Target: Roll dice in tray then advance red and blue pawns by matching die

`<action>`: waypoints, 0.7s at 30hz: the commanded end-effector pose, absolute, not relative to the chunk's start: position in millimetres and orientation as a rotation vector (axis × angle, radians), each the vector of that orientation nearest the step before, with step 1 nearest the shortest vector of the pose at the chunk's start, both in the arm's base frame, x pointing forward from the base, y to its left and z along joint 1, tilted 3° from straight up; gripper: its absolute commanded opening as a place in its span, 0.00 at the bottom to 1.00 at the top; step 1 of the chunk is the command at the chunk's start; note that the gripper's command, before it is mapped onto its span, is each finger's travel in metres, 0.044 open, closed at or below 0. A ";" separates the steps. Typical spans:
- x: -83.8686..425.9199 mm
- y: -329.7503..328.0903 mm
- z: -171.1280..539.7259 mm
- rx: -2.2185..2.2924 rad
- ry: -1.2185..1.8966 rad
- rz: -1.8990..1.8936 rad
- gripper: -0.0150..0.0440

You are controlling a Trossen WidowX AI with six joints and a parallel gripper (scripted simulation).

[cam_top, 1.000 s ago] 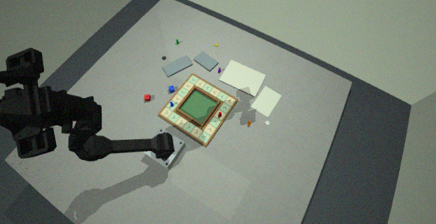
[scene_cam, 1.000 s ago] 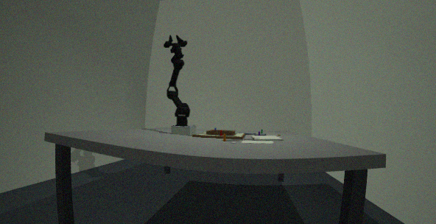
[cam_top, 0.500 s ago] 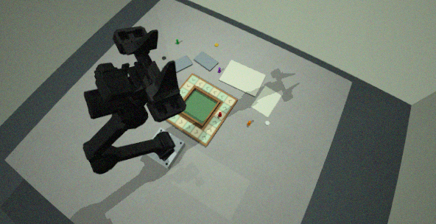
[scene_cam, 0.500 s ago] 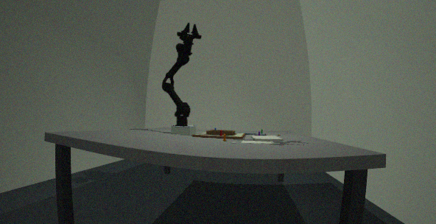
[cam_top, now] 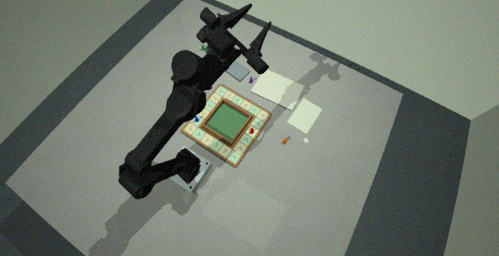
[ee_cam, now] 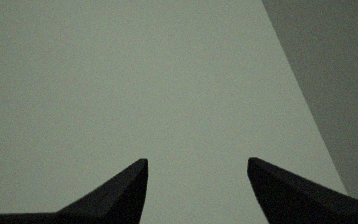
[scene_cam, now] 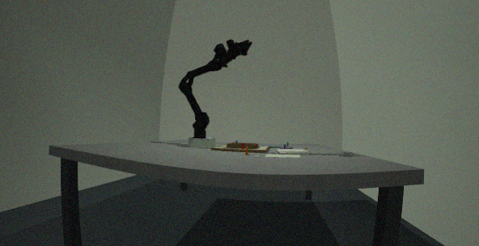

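Top view, left to right. The black arm (cam_top: 162,135) (scene_cam: 195,104) slanted high over the table (cam_top: 329,185) (scene_cam: 243,167), screening part of it. Blue pawn (cam_top: 196,119) (scene_cam: 236,142) stood on the track's left side, beside the arm's outline. Tray (cam_top: 228,120) (scene_cam: 252,146) at the board's centre: no die seen in it. Neither die visible anywhere; possibly behind the arm, could not tell. Red pawn (cam_top: 252,130) (scene_cam: 243,146) stood on the right side of the track. End effector (cam_top: 260,13) (scene_cam: 250,42) (ee_cam: 198,165) aloft, fingers parted, nothing between them. Orange pawn (cam_top: 285,141) (scene_cam: 247,150) off the board, farther right. Judged: no roll made, so both drops, both pawn moves and the final withdrawal remained.
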State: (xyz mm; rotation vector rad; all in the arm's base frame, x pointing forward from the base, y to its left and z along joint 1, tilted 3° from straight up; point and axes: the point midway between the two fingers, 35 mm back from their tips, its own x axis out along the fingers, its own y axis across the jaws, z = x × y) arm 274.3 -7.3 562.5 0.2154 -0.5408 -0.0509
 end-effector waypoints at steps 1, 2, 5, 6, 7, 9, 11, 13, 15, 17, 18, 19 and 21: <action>320.5 31.8 513.5 0.234 -0.329 0.055 0.72; 328.6 41.4 502.3 0.233 -0.283 0.077 0.72; 348.4 71.9 467.5 0.223 -0.147 0.142 0.72; 353.6 82.4 455.5 0.217 -0.102 0.164 0.72; 358.0 93.2 443.3 0.211 -0.057 0.185 0.72; 364.5 114.8 418.6 0.195 0.032 0.228 0.72; 368.1 136.6 393.5 0.176 0.121 0.270 0.72; 369.1 157.8 367.6 0.156 0.212 0.310 0.72; 367.2 178.5 341.5 0.132 0.302 0.349 0.72; 362.4 198.6 315.2 0.104 0.392 0.387 0.72; 359.0 208.2 302.0 0.088 0.437 0.405 0.72; 354.9 217.6 288.8 0.071 0.482 0.423 0.72; 344.7 235.4 262.4 0.034 0.572 0.457 0.72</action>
